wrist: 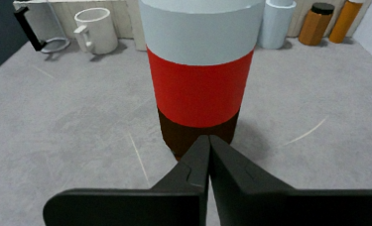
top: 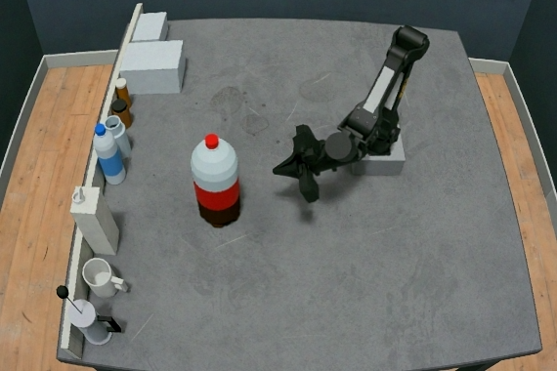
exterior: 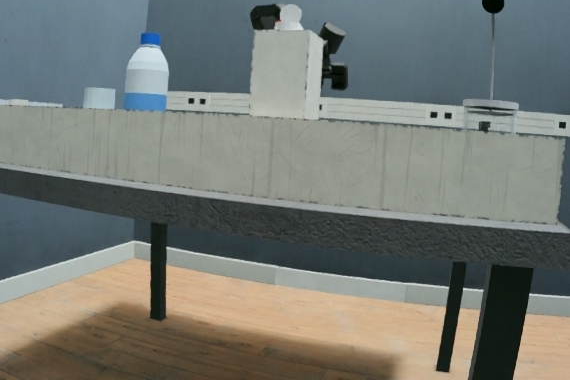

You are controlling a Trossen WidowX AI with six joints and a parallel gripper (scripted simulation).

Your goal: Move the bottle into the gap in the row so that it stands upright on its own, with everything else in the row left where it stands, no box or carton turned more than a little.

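Red-labelled bottle [top: 215, 182] upright, closed empty claw [wrist: 209, 140] near its base

Straight ahead of the shut pincer [wrist: 209, 141]: bottle [top: 215, 182], upright, near the tips, blocking the direct line to the row. Bare tabletop [top: 318, 267] on both sides of it. Beyond, along the rail [top: 105, 121]: carton [top: 95, 221] and blue-capped bottle [top: 108, 155], a gap between them. Mug [top: 102, 277] and press [top: 88, 316] past the carton.
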